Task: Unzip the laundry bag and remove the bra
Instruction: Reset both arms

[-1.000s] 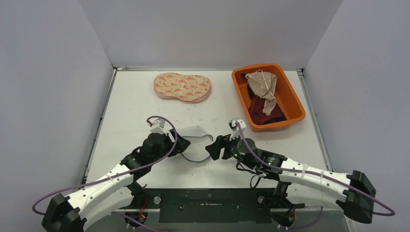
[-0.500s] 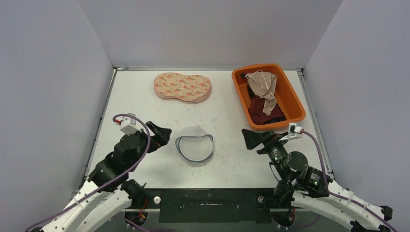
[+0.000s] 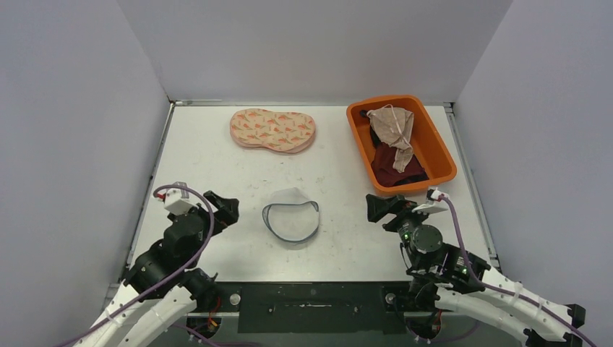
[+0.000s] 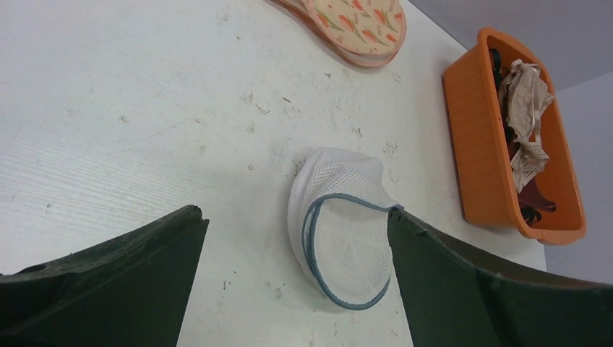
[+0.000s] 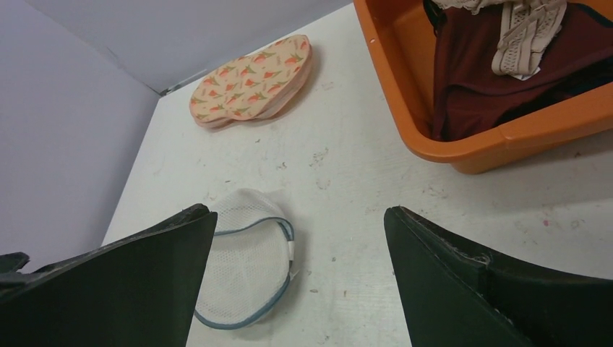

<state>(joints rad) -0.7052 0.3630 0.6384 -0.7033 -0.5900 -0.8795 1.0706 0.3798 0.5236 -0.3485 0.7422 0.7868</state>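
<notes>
- Two end effectors, top view: left end effector (image 3: pixel 225 207) and right end effector (image 3: pixel 377 208) stand spread wide and empty, either side of the white mesh laundry bag (image 3: pixel 290 223) on the near desk (image 3: pixel 202 144).
- Left wrist view: laundry bag lies flat, clear of both jaws; orange bin (image 4: pixel 477 130) of garments at far right.
- Right wrist view: patterned peanut-shaped item lies near the far edge, well apart from the laundry bag.

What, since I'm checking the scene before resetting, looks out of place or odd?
Nothing looks spilled or damaged. The mesh laundry bag lies flat in the middle, the floral peanut-shaped item lies apart near the far edge, and the clothes are inside the orange bin.
</notes>
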